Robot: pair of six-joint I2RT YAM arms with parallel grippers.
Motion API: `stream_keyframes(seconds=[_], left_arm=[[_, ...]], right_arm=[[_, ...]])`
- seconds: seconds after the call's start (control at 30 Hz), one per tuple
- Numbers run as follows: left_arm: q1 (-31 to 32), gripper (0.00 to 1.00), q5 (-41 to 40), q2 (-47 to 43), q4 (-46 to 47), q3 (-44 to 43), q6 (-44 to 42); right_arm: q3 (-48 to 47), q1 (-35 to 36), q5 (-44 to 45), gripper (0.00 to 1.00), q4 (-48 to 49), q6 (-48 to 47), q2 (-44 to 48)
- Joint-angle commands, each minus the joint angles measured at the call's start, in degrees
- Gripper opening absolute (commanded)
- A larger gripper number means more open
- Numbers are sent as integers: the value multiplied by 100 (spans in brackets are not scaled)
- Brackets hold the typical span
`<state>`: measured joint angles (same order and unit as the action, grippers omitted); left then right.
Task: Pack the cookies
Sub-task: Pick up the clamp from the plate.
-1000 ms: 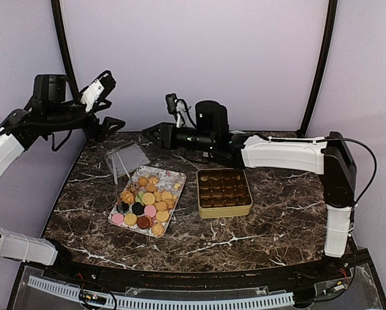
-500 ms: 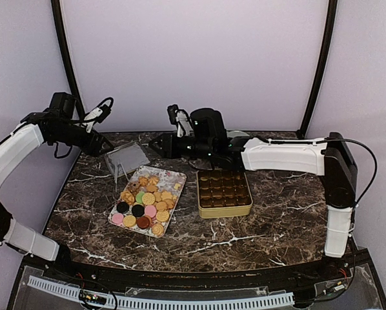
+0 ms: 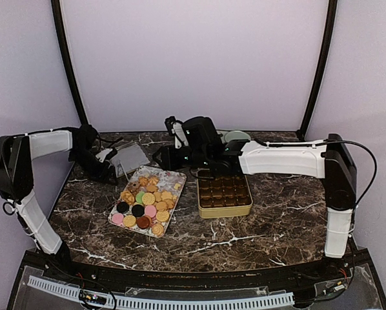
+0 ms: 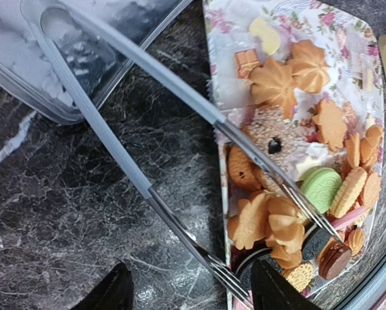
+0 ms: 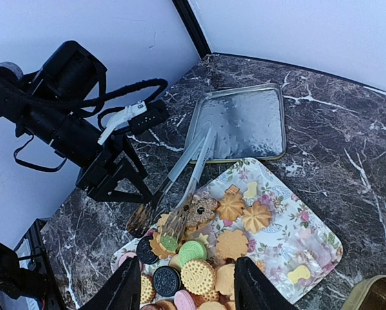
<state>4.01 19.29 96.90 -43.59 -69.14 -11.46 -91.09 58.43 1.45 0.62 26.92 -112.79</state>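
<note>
Running far-right to near-left: cookies [image 3: 149,199]

We see dark marble table [image 3: 283,223], white veins across top, soft even light. Behind it we see plain pale lilac wall [image 3: 199,64]. Two black poles [image 3: 66,61] curve up at sides. At near edge we note white slotted strip [image 3: 180,303] beside clear sheet [image 3: 206,292].

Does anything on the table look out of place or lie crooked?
Yes. The tongs lie slanted, with the handle end on the silver lid and the tips resting on the cookies in the flowery tray, so they bridge the gap between the two. Nothing looks spilled.
</note>
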Motion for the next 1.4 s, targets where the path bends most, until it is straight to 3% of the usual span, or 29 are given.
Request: stream_keyframes(seconds=[0.0, 0.27, 0.47, 0.67, 1.0, 1.37], left_arm=[[-41, 63, -74, 143, -80, 226, 461], [-41, 43, 30, 242, 267, 411, 522], [-38, 22, 137, 269, 305, 402, 458], [-34, 10, 293, -17, 315, 409, 452], [26, 4, 568, -301, 510, 492, 594], [222, 0, 649, -722, 577, 539, 39]], right_arm=[[-161, 45, 254, 50, -23, -143, 196], [-363, 45, 189, 52, -53, -211, 72], [-465, 45, 167, 52, -118, -248, 0], [-446, 10, 77, 54, -68, -192, 20], [-312, -21, 52, 56, 15, -178, 149], [272, -159, -188, 60, 447, 116, 517]])
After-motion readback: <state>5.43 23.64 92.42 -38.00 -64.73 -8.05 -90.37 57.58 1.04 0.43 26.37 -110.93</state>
